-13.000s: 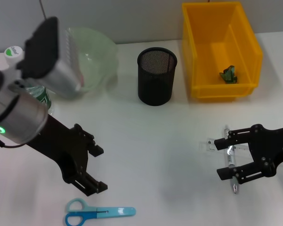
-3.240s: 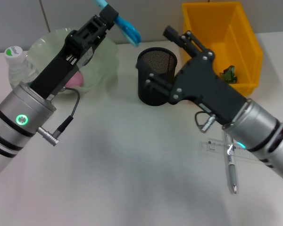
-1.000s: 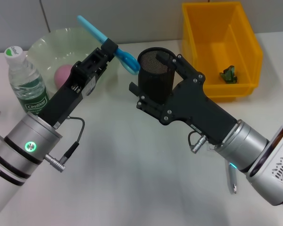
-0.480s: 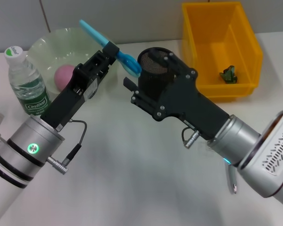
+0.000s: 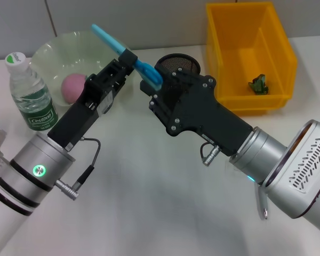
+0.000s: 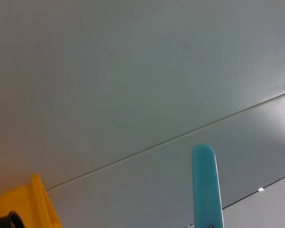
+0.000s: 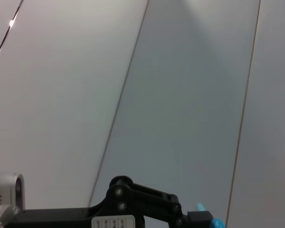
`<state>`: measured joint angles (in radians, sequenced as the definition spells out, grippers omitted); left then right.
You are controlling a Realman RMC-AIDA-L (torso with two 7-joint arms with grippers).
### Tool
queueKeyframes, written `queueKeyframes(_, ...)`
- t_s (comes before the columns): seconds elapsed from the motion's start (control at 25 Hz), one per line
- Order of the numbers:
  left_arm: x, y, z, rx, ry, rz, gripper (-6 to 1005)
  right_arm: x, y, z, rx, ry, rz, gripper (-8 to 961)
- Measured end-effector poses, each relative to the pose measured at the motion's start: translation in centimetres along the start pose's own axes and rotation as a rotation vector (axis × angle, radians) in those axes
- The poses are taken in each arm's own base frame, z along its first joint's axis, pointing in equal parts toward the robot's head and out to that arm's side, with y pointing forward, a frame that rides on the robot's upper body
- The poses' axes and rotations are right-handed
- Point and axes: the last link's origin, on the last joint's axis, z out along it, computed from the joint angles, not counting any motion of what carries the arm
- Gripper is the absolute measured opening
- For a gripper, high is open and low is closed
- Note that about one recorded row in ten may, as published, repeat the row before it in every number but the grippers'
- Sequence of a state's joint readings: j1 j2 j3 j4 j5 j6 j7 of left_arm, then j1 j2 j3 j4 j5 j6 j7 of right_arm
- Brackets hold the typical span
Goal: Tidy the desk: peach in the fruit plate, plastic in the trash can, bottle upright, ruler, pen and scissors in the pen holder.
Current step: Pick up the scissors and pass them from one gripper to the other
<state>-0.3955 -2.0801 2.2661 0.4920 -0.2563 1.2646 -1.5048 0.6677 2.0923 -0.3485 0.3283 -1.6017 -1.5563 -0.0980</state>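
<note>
The left gripper (image 5: 129,58) was raised above the desk (image 5: 149,202), its fingers clamped on the blue scissors (image 5: 129,57), which slanted through them — the blade end pointing up toward the far left, the handle loops hanging just beside the rim of the pen holder (image 5: 177,66). In the left wrist view only the pale blue blade tip (image 6: 206,185) showed against the wall, with a bit of the yellow bin (image 6: 35,204) near it.

The right gripper (image 5: 159,96) sat pressed up against the near side of the pen holder, right below the scissors' handles; its fingers were partly open. The right wrist view caught the left gripper (image 7: 194,219) and a sliver of blue.

The peach (image 5: 73,87) lay in the green fruit plate (image 5: 48,50) at the desk's far left, and the bottle (image 5: 29,92) stood upright just beside the plate, toward the left edge. The bin (image 5: 249,56) stood at the far right corner with the green plastic (image 5: 258,84) lying inside it. The pen (image 5: 263,205) lay on the desk near the right edge, mostly behind the right arm. The ruler was not visible.
</note>
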Motion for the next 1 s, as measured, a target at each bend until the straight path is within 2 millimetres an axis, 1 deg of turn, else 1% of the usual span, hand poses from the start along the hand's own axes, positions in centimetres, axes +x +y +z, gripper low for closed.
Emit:
queueKeyframes(0.2, -0.12, 0.13, 0.1, -0.006, -0.002, -0.002, 251, -0.03, -0.14, 0.14, 0.007, -0.001, -0.001, 329)
queueKeyframes(0.4, -0.16, 0.18, 0.14, -0.008, -0.003, 0.0, 251, 0.22, -0.1, 0.29, 0.001, 0.016, -0.002, 330)
queueKeyframes(0.8, -0.16, 0.19, 0.16, -0.008, -0.004, 0.002, 251, 0.09, -0.11, 0.41, -0.001, 0.008, -0.001, 333)
queueKeyframes(1.0, -0.15, 0.14, 0.11, -0.006, -0.004, -0.002, 251, 0.06, -0.08, 0.42, -0.001, 0.006, 0.001, 255)
